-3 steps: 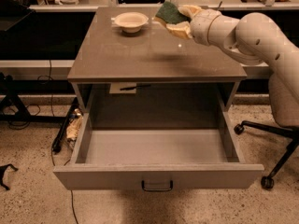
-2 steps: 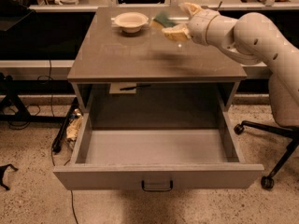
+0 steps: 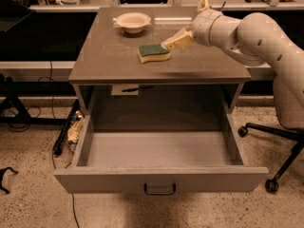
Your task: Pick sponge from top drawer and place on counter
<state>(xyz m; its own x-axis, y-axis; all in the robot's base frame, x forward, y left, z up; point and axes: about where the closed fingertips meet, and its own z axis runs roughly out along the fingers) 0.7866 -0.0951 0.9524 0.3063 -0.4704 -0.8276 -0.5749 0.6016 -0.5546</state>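
Note:
The sponge [image 3: 153, 52], green top over yellow foam, lies flat on the counter [image 3: 107, 56] near its middle. My gripper [image 3: 183, 21] is just to the right of it and above the counter, open. One of its fingers [image 3: 176, 40] points down-left with its tip at the sponge's right end. The other finger [image 3: 203, 2] points up, away from it. The top drawer [image 3: 118, 179] is pulled fully out below the counter, and its grey inside shows only a pale paper and a dark pen at its back left. Its dark loop handle [image 3: 159, 190] sits at the centre of the front panel.
A cream bowl [image 3: 133, 21] stands at the back of the counter, left of centre. My arm [image 3: 251, 34] reaches in from the right over the counter's right edge. An office chair base [image 3: 266, 132] stands on the floor at right. Cables and a stand leg [image 3: 61, 137] lie at left.
The sponge was held in the gripper above the counter's back right. Now it lies on the counter nearer the middle, and the gripper has opened and sits beside it.

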